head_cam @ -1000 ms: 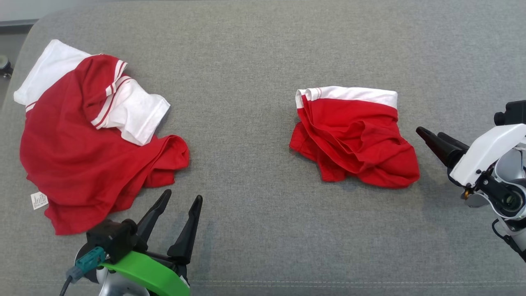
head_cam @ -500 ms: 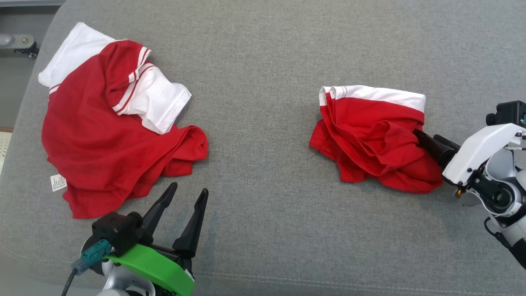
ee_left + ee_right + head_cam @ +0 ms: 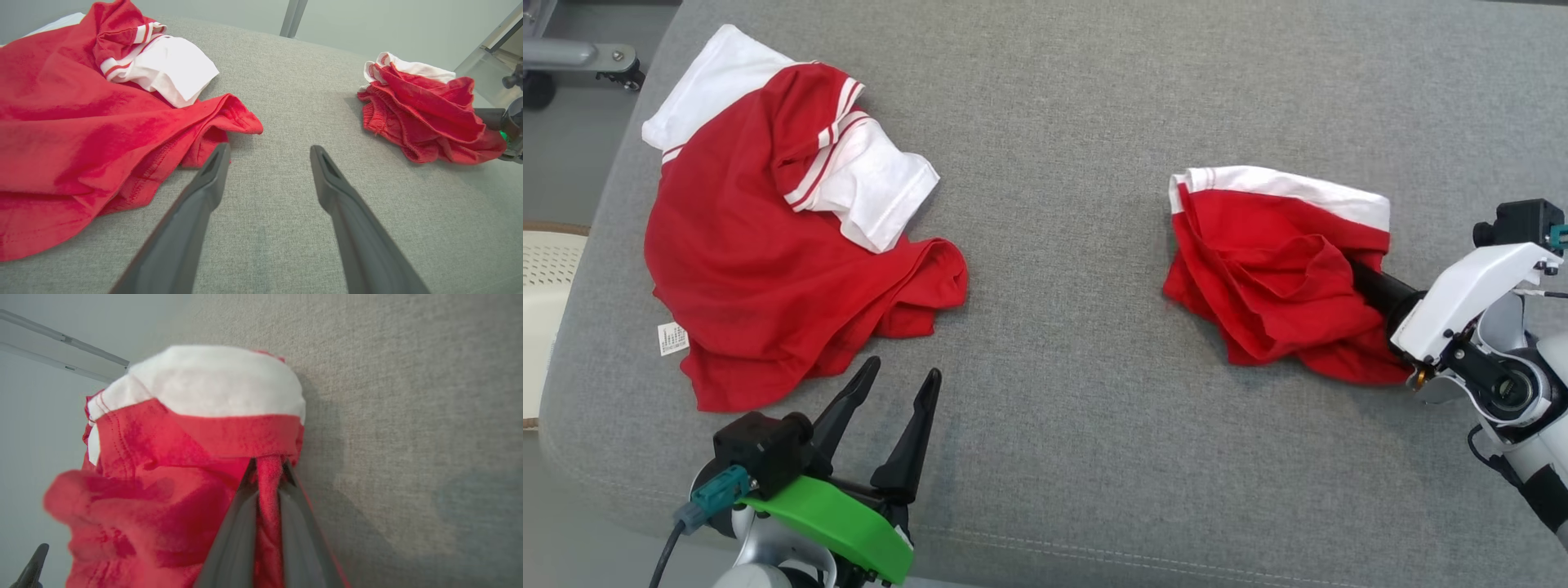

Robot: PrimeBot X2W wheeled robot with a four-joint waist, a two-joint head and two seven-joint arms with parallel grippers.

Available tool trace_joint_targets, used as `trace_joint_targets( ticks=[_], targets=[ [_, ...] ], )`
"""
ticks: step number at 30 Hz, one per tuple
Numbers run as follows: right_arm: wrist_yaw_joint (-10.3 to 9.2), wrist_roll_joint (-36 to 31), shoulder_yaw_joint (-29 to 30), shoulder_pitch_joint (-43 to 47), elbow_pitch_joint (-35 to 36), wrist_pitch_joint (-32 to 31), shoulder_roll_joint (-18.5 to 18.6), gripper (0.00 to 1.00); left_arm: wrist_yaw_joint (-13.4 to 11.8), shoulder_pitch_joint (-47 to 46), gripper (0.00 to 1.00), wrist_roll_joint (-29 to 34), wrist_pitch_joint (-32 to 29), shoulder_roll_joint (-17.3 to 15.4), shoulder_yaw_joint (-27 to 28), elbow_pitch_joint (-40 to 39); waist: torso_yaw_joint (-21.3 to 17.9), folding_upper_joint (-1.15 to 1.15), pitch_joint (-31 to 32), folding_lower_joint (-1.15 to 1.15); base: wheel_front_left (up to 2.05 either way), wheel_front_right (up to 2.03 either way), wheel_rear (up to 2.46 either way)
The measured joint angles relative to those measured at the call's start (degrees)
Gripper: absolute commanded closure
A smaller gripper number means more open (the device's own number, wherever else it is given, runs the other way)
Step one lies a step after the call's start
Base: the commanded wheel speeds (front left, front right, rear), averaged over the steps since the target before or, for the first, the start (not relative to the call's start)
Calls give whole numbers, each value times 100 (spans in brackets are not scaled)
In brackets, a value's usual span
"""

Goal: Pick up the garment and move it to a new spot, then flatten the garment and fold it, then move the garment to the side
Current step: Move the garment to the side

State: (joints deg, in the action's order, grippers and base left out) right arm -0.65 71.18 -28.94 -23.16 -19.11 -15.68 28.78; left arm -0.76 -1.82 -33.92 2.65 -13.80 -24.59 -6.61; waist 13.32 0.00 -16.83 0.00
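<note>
Garment [image 3: 1274, 278] pinched by right claw [image 3: 269, 467]; left claw [image 3: 903, 369] spread near red shirt [image 3: 760, 253].

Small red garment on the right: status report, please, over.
Right gripper shut on small red garment, fold pinched. Left gripper open, beside larger red garment. That one lies apart, not in the way.
</note>
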Motion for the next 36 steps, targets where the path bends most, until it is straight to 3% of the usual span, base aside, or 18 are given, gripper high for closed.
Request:
trace_joint_targets(
  ticks=[5,12,17,20,25,28,29,31,34,36],
  targets=[
    [314,-64,-189,-257,445,-218,170,100,0,-3,0,0,101,54,21,93,27,0,120,0,0,0,0],
    [402,54,-363,-495,1336,-811,421,100,26,-4,0,-27,197,199,10,175,21,0,324,0,0,0,0],
    [248,-345,-417,-515,1548,-1042,1000,100,51,-3,0,-62,247,232,-13,250,-11,0,436,0,0,0,0],
    [198,58,-399,-468,1789,-1251,906,100,52,1,0,-62,255,233,-4,278,-38,0,498,0,0,0,0],
    [56,-20,-471,-421,1947,-1407,953,100,52,10,0,-62,301,203,37,310,-131,0,551,0,0,0,0],
    [-3,732,-425,-245,2280,-1690,699,100,51,19,0,-60,301,187,52,299,-214,0,578,0,0,0,0],
    [-162,891,-422,-184,2386,-1764,546,100,51,26,0,-60,296,149,51,292,-280,0,576,0,0,0,0],
    [-275,935,-365,-174,2377,-1772,570,100,51,33,0,-59,294,131,44,270,-314,0,571,0,0,0,0],
    [-561,1090,-82,-93,2258,-1838,809,100,51,33,0,-41,271,71,36,175,-408,0,519,0,0,0,0],
    [-603,1103,-31,-66,2090,-1879,948,100,51,32,0,-1,200,-1,29,115,-459,0,451,0,0,0,0]
  ],
)
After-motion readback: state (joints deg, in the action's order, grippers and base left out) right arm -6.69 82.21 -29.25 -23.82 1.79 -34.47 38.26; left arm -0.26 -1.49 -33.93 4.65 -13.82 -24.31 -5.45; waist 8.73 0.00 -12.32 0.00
